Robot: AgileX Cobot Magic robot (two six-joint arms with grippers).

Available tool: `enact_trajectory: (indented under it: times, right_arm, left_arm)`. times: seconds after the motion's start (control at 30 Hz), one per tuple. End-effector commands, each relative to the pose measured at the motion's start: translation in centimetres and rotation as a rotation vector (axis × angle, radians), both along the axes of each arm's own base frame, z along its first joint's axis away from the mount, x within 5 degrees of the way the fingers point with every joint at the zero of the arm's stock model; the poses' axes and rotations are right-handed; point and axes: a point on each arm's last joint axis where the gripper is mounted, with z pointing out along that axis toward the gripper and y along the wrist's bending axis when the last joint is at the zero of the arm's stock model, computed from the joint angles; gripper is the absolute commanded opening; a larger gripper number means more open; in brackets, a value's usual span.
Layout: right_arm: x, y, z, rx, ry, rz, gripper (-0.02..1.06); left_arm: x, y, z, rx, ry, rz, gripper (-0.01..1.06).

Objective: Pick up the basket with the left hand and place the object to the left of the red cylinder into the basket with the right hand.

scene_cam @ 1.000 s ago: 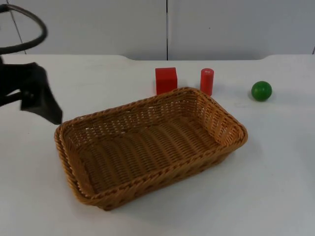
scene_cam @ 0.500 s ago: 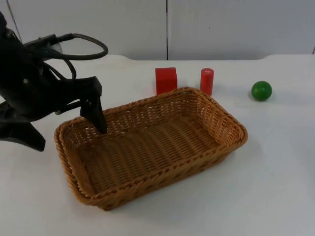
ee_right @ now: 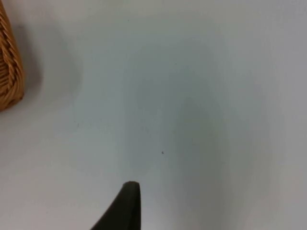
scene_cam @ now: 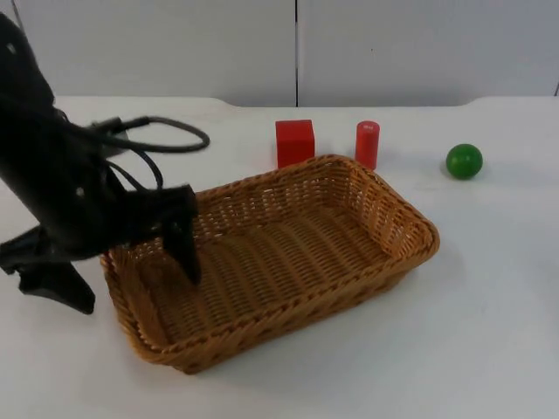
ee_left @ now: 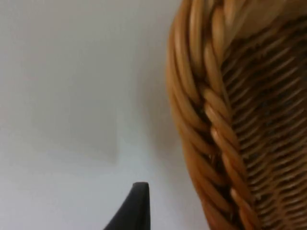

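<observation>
Two fingers of left gripper (scene_cam: 131,275) spread wide astride rectangular woven wicker basket (scene_cam: 279,253) rim | light, stiff: you pinch that braid | red cube (scene_cam: 294,142) behind basket awaits right gripper (ee_right: 125,201), which is wide open

The oblong tan wicker basket (scene_cam: 279,253) is woven of glossy cane strands, ribbed and rough in the walls and floor, with a thick braided rim whose smooth rounded strands catch the light in the left wrist view (ee_left: 201,115). The red cube (scene_cam: 294,142), the short red cylinder (scene_cam: 368,144) and the green ball (scene_cam: 464,161) all look like smooth painted wood or plastic, the ball with a faint sheen. The white desk (scene_cam: 489,332) is smooth and matt, and the left gripper's (scene_cam: 122,275) black fingers (scene_cam: 185,249) have a dull, plastic-like finish.
</observation>
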Motion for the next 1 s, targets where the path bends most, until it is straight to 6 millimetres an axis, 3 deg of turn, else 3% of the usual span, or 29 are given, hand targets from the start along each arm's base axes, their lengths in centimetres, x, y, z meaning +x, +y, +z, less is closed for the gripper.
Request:
enact_trajectory:
  times: [0.0,0.03,0.17,0.2,0.33,0.4,0.73,0.87,0.97]
  right_arm:
    - [0.1,-0.1,0.3,0.001,-0.017,-0.008,1.05]
    - [0.1,-0.1,0.3,0.001,-0.017,-0.008,1.05]
    - [0.1,-0.1,0.3,-0.006,-0.017,-0.007,1.05]
    - [0.1,-0.1,0.3,-0.006,-0.017,-0.007,1.05]
    - [0.1,-0.3,0.3,-0.031,-0.022,-0.004,1.05]
    - [0.1,-0.3,0.3,-0.033,-0.022,-0.004,1.05]
    - [0.1,-0.3,0.3,-0.025,-0.012,-0.005,1.05]
    - [0.0,-0.2,0.2,-0.022,-0.003,-0.006,1.05]
    - [0.0,0.1,0.2,0.025,-0.001,-0.008,1.05]
  left_arm:
    - [0.0,-0.9,-1.2,0.002,0.016,0.007,0.91]
    - [0.0,-0.9,-1.2,0.002,0.016,0.007,0.91]
    - [-0.1,-0.9,-2.3,0.008,0.047,0.009,0.52]
    - [-0.1,-0.9,-2.3,0.008,0.047,0.009,0.52]
    - [0.0,-0.8,-2.3,0.016,0.026,-0.021,0.06]
    - [0.1,-0.8,-2.3,0.018,0.02,-0.025,0.0]
    - [-1.3,-0.4,-1.6,0.054,0.128,-0.179,0.0]
    - [-1.7,1.3,-0.4,0.064,0.166,-0.266,0.0]
    - [-2.2,3.6,1.0,0.032,0.214,-0.311,0.0]
